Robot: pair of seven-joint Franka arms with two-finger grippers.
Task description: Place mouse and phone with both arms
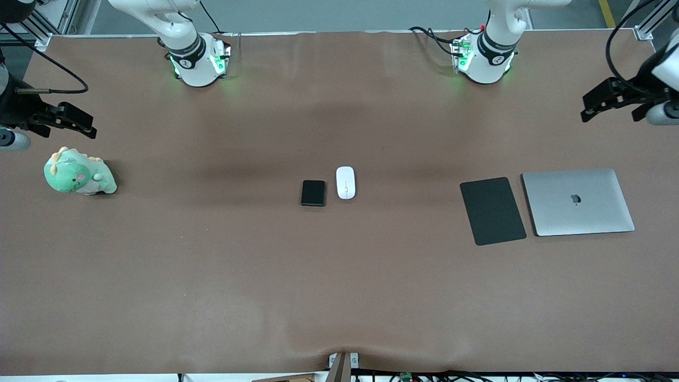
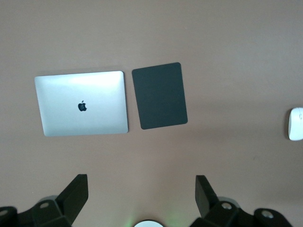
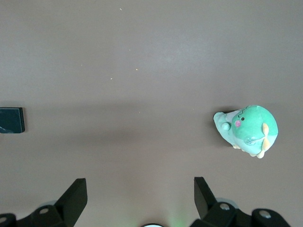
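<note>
Mid-worktop: small black rectangular phone (image 1: pixel 313 192) just beside glossy white oval mouse (image 1: pixel 345 182), apart, both untouched. Left gripper (image 1: pixel 609 100) up over left-arm end edge, fingers spread wide, empty; right gripper (image 1: pixel 68 119) over right-arm end edge, wide, empty, above green plush dinosaur (image 1: pixel 78 175).

Risk: items close together, so finger may nudge neighbour; arms may crowd mid-table.

Hidden: upper arms cut off; mouse, phone clipped in wrist views.

laptop (image 2: pixel 81 109), mouse pad (image 2: pixel 159 95) (just beside), mouse (image 2: pixel 296 124)
</note>
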